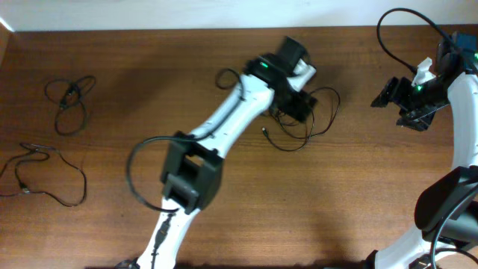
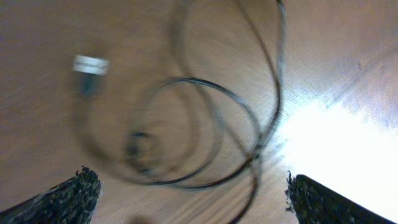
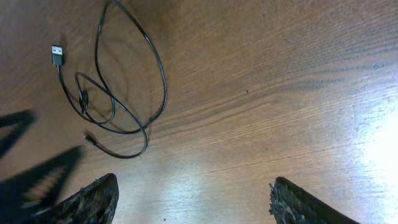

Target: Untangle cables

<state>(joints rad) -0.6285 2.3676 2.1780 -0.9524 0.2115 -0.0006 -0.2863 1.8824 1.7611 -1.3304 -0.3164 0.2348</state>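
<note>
A thin black cable point(image 1: 312, 119) lies in loose loops on the wooden table at centre right. My left gripper point(image 1: 297, 106) hovers right over it, open and empty; the left wrist view shows its blurred loops point(image 2: 205, 134) and silver USB plug point(image 2: 91, 65) between my spread fingers point(image 2: 193, 199). My right gripper point(image 1: 390, 94) is open and empty at the far right, apart from the cable; the right wrist view shows the same cable point(image 3: 118, 93) with its USB plug point(image 3: 57, 55) upper left of the fingers point(image 3: 193, 199). Two other cables lie at the left, one looped point(image 1: 69, 101), one spread point(image 1: 46, 173).
The table's back edge point(image 1: 187, 30) meets a white wall. The left arm's body point(image 1: 194, 175) stretches diagonally across the table's middle, with its own thick black cable point(image 1: 138, 168). The right arm's base point(image 1: 444, 202) stands at the right edge.
</note>
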